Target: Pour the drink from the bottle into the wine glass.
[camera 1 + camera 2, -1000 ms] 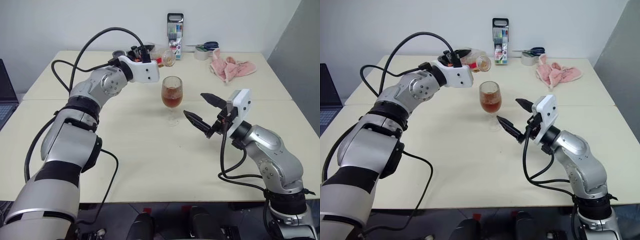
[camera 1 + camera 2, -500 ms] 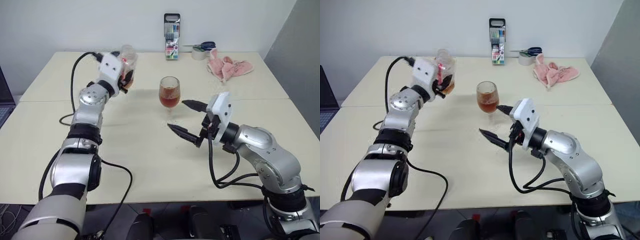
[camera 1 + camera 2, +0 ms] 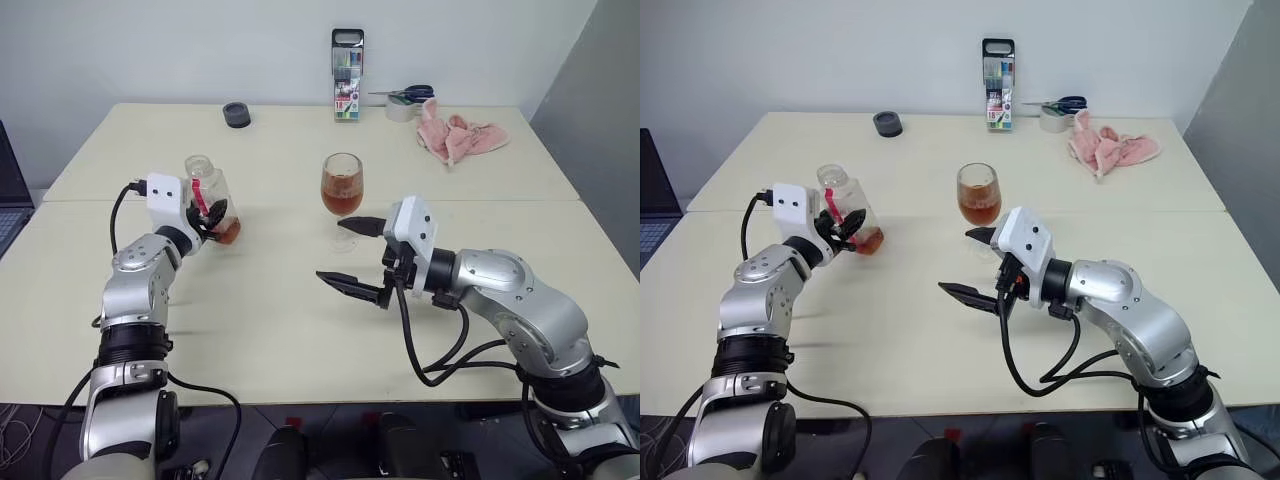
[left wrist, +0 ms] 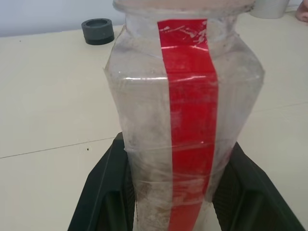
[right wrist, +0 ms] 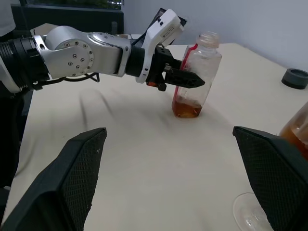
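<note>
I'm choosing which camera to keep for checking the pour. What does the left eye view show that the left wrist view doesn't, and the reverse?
Left eye view alone: the wine glass holding amber drink, the open right gripper, the pink cloth.

Left wrist view alone: the black fingers clamping the bottle's sides up close.

Both: the bottle with its red strip, the dark cap, the table.
</note>
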